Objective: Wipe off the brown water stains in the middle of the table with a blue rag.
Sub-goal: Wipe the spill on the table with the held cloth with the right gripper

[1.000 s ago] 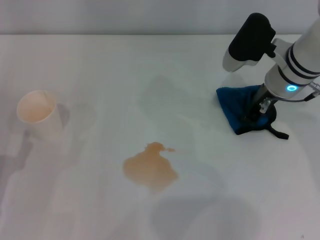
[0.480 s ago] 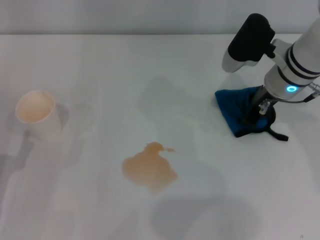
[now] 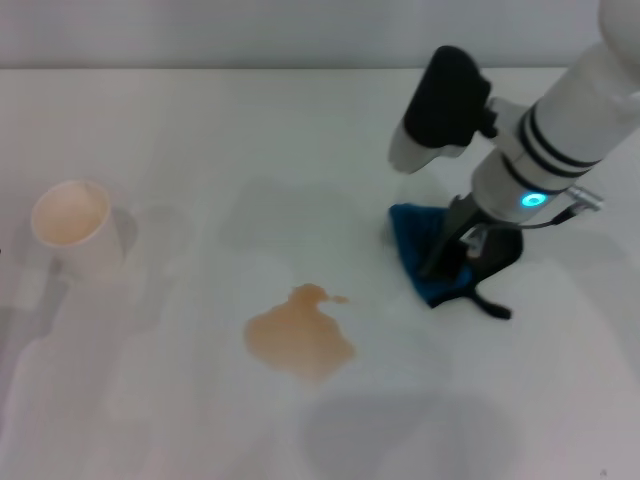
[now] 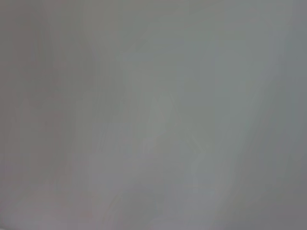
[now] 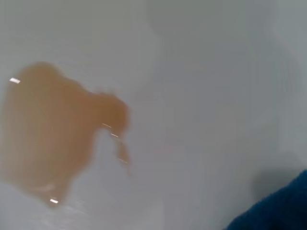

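The brown water stains [image 3: 299,335] spread as a tan blotch with a small droplet offshoot in the middle of the white table [image 3: 200,150]. In the right wrist view the brown water stains [image 5: 48,134] fill one side. The blue rag [image 3: 418,258] with its black loop strap hangs bunched just right of the blotch, apart from it, a corner of the blue rag [image 5: 278,208] showing in the right wrist view. My right gripper [image 3: 455,255] is shut on the rag from above. The left gripper is out of view; the left wrist view shows only blank grey.
A white paper cup [image 3: 72,224] with a tan inside stands at the left of the table, well away from the stain.
My right arm has carried the rag left and toward the near side, closer to the stain. The stain and cup have not moved.
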Motion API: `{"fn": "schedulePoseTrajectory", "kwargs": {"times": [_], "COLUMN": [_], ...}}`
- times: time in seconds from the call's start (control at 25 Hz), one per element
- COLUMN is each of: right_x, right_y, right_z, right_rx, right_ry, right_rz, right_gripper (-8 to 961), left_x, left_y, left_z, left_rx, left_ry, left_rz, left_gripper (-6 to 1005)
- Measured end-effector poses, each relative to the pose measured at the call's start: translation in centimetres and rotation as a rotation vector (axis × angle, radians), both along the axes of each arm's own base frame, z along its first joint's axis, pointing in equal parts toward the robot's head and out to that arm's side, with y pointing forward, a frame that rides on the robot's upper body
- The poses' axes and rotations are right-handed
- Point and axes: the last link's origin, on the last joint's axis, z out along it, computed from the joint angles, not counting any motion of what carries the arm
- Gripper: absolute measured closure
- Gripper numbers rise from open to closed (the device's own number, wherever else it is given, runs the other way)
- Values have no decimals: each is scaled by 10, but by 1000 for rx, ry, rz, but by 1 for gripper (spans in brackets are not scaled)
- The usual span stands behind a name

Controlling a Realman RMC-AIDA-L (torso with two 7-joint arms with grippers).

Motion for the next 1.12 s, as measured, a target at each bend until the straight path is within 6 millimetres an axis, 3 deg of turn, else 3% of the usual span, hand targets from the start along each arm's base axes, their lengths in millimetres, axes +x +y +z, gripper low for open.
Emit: {"fn": "schedulePoseTrajectory", "kwargs": {"times": [0.56,0.88,1.12], "right_x": [-46,-69,-78], "right_y": [-30,-60,-72], "right_z": [-27,-46,-55], "right_rx": [-146,-270,-309], "right_ry": [130,199,236], "right_rz": [88,128,148], "right_gripper": [868,868,868], "left_x": [0,0,0], "left_y": [1,1,2], "left_z": [1,1,1], "left_rx": [0,-1,-3], "left_ry": [1,4,7], "left_rz": [-3,-1,0], "left_gripper": [123,123,123]}}
